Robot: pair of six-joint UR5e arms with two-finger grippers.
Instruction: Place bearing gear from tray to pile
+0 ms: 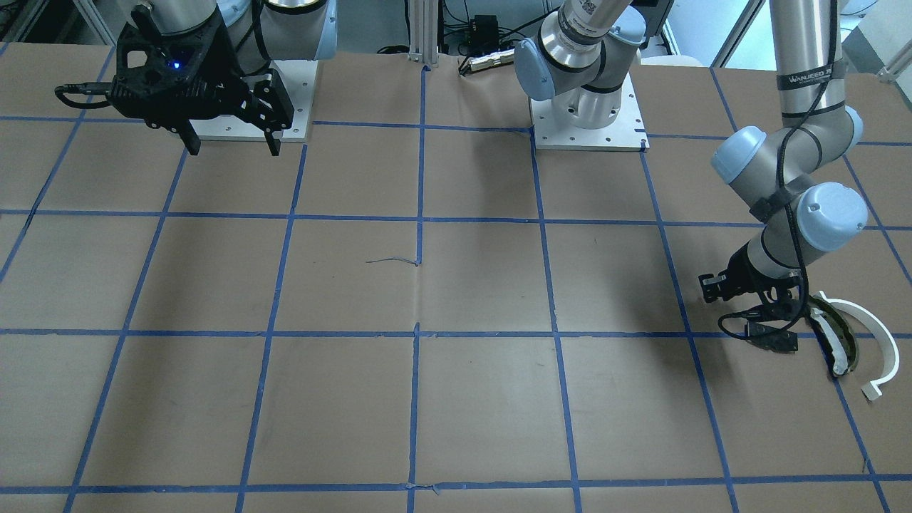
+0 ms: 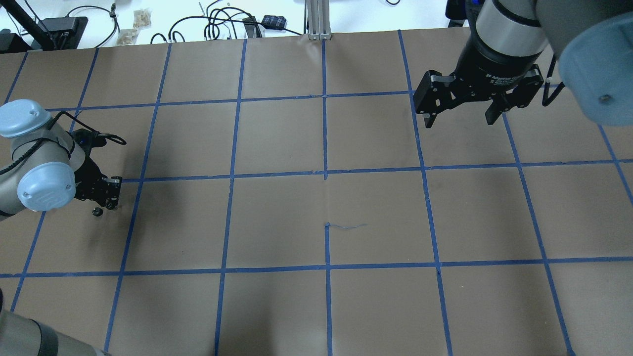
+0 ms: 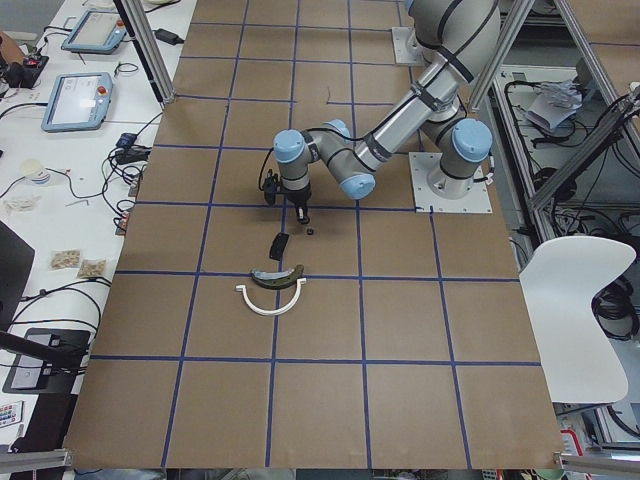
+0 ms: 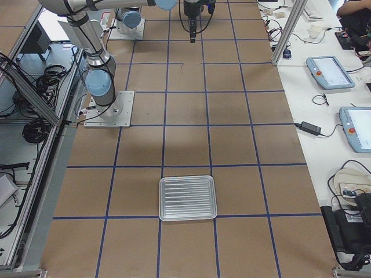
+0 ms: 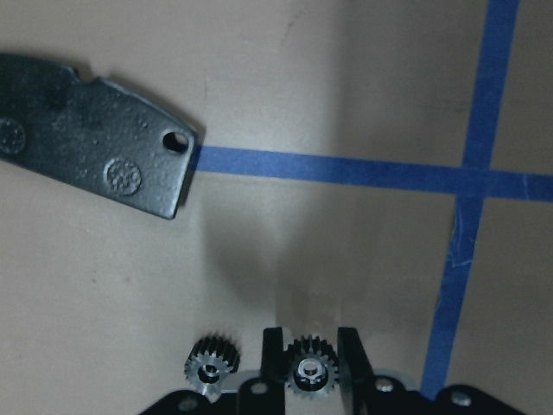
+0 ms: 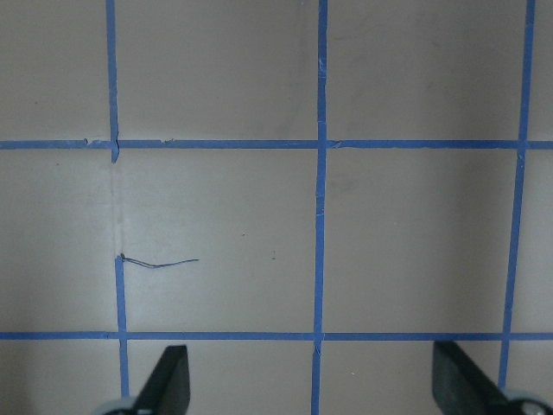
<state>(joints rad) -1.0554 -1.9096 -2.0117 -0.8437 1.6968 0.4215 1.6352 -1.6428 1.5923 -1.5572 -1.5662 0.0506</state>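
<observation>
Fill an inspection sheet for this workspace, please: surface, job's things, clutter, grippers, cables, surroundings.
surface: brown cover with blue tape grid; one thin stray mark.
job's things: tray shows nothing in it; bearing gear between the left fingers; second gear, black plate, olive curved piece, white half-ring lie close by.
clutter: nothing seen.
grippers: left gripper shut on bearing gear, low; right gripper open, empty.
cables: wrist cable on left arm; bench cables beyond the table.
surroundings: tablets, white chair.

Brown table (image 1: 356,285), blue tape grid (image 1: 420,217); white arc (image 1: 892,349), olive-and-black curved piece (image 3: 277,278), black plate (image 5: 95,147), silver ribbed tray (image 4: 187,198).
</observation>
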